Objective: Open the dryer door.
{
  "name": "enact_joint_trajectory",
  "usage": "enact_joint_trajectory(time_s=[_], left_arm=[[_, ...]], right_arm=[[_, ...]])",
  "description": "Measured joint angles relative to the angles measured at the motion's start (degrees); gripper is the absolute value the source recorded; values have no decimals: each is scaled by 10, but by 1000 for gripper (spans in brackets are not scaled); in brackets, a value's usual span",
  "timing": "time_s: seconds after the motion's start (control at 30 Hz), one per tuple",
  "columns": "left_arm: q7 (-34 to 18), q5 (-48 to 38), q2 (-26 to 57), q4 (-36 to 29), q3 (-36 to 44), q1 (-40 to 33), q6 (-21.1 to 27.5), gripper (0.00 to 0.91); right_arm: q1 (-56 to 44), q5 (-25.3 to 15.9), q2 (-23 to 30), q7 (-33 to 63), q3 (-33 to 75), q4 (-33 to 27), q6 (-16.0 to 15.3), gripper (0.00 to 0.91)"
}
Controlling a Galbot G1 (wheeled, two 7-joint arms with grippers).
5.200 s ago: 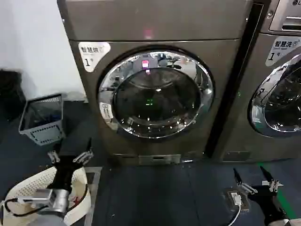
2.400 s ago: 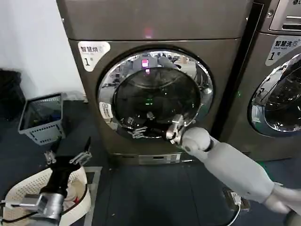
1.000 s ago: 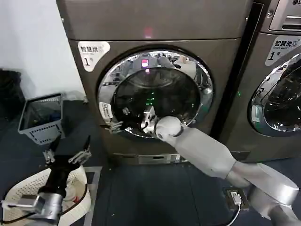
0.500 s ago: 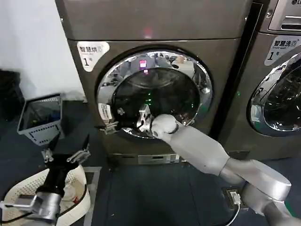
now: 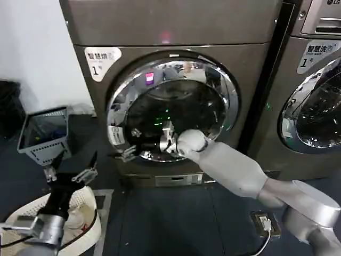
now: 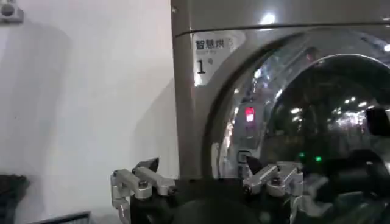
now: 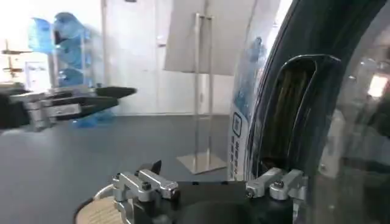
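Dryer door [image 5: 171, 106] left edge swung ajar; right gripper [image 5: 167, 140] there.

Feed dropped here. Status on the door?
Right gripper open at chrome-ringed round dryer door, low left. Door barely ajar. Left gripper open, parked low. Nothing obstructing.

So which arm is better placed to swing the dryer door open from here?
Right. Its end effector is already at the dryer door, near its lower left rim, fingers open. The left end effector hovers low over a basket.
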Motion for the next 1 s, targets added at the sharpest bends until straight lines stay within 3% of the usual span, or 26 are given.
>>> enact_joint_trajectory(time_s=[0.17,0.53,1.0], left_arm=[[2,-9,5,-3,-14,3,1,907],[5,-12,9,4,-26,2,0,907],[32,-23,39,49,-25,-17,-10,907]], right_arm=[[-4,23,-27,-35,0,34,7,907],[-34,29,-97,-111,15,107,21,907],[-114,-4,-207,-203,77,175,24,907]])
